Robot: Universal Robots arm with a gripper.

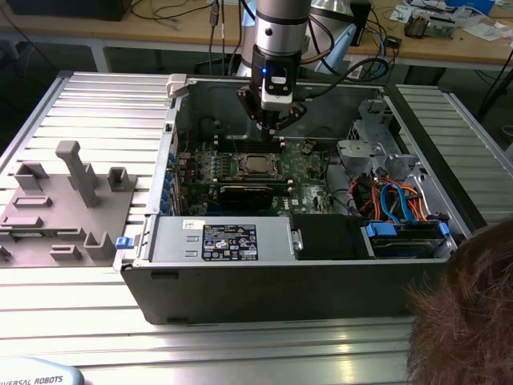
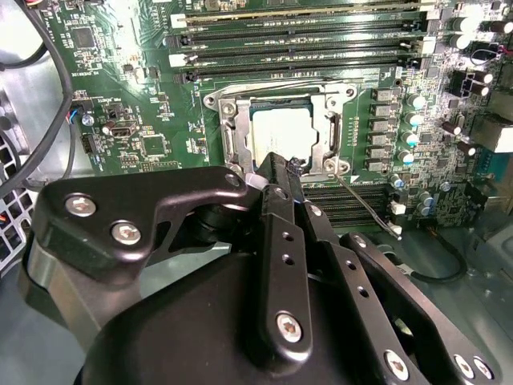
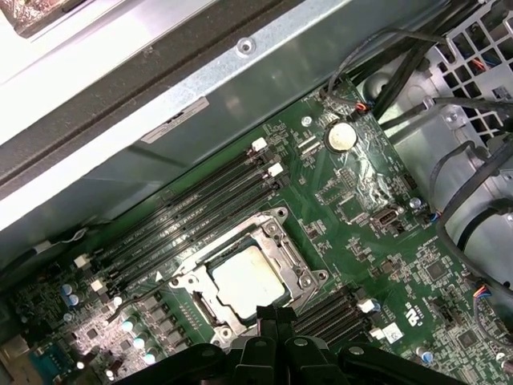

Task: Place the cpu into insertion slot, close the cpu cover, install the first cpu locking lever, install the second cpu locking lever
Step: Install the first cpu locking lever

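Observation:
The cpu [image 2: 280, 132] shows its dull silver top inside the insertion slot [image 2: 240, 140] on the green motherboard [image 2: 144, 96]. The cpu cover [image 2: 330, 136] lies flat around it, the chip visible through its window. One thin wire lever [image 2: 367, 206] sticks out at a slant from a corner of the socket. My gripper [image 2: 286, 170] hangs just above the socket's edge, fingers [image 2: 272, 208] pressed together with nothing between them. In the first wrist view the cpu [image 3: 244, 281] sits just beyond the fingertips [image 3: 264, 321]. In the exterior view my gripper [image 1: 273, 128] hovers over the socket [image 1: 258, 164].
Long black memory slots [image 2: 304, 36] flank the socket on both sides. The open computer case [image 1: 240, 281] has a steel wall [image 3: 160, 88] close by, cable bundles [image 1: 393, 196] at the exterior view's right, and a grey fixture block [image 1: 72, 200] outside. A person's head [image 1: 469, 313] is nearby.

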